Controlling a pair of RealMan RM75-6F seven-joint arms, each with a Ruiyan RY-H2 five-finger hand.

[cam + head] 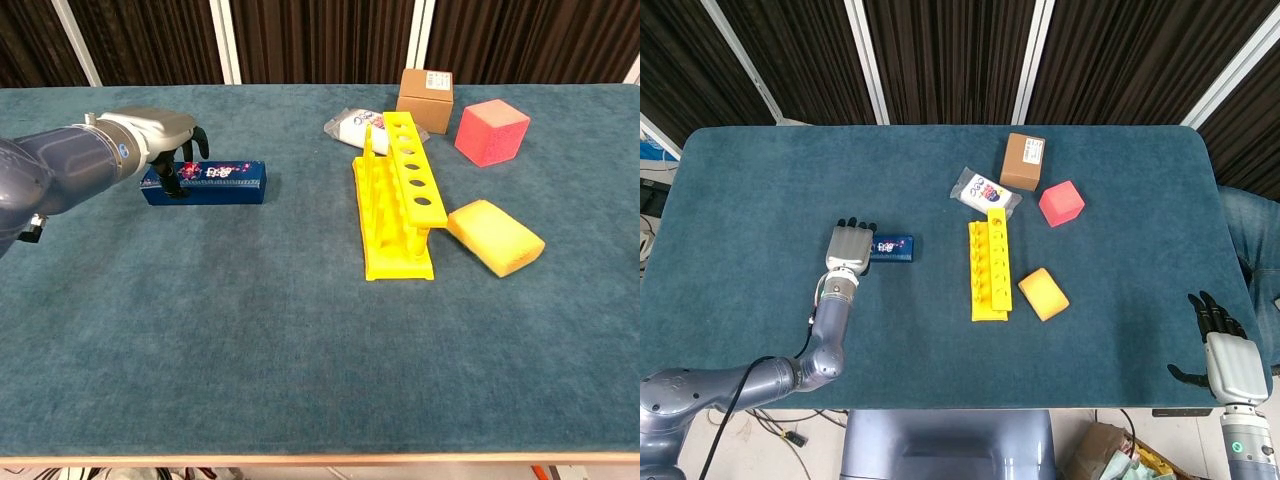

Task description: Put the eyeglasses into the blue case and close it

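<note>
Case (215, 181) first: the blue case lies shut and flat on the table (760, 190), long and narrow, dark blue with a small floral print and light lettering along its top. I cannot see inside it, and no eyeglasses show in either view. It sits at the left of the table, well apart from the yellow rack (990, 270).

My left hand (848, 246) is over the case's left end, its dark fingers (196, 142) curled down at the top edge; whether they actually grip the case I cannot tell. My right hand (1230, 365) hangs off the near right corner of the table, fingers apart, holding nothing.

The yellow rack shows a row of round holes, all vacant. Beside its near end lies a yellow sponge (495, 236). At its far end is a white packet (986, 191), then a brown cardboard box (425, 99) and a pink cube (491, 131).
</note>
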